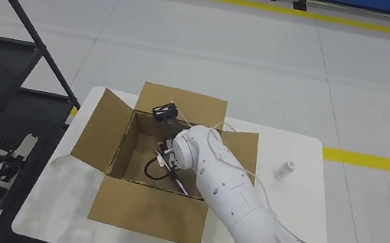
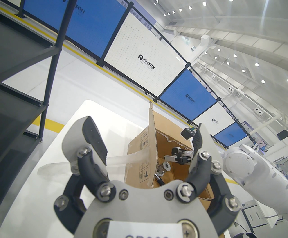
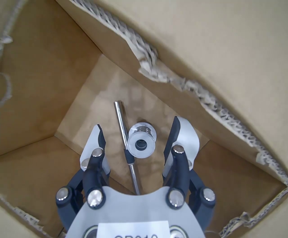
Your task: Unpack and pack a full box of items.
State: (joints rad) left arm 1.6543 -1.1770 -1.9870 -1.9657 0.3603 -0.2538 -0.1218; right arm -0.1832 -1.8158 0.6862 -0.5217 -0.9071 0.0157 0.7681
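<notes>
Left claw [image 2: 144, 135]: wide open, empty, outside the box [image 2: 137, 144], well apart from its contents. Right claw [image 3: 137, 126]: wide open, empty, inside the box; judged the nearer arm. The spool [image 3: 141, 140] lies just ahead, between its fingers, bore facing it. The rod [image 3: 122, 126] lies just beside the spool, long axis running straight away from this claw. The box wall bears printed handling symbols. The claw labels are cut off and unreadable.

The top view looks down from above the arms at the white table [image 1: 301, 209] and the open cardboard box [image 1: 149, 211], from some way off. The left wrist view sits low beside the table, facing up and across at the box's outer side. The right wrist view looks down into the box from near its rim. All three share the box
</notes>
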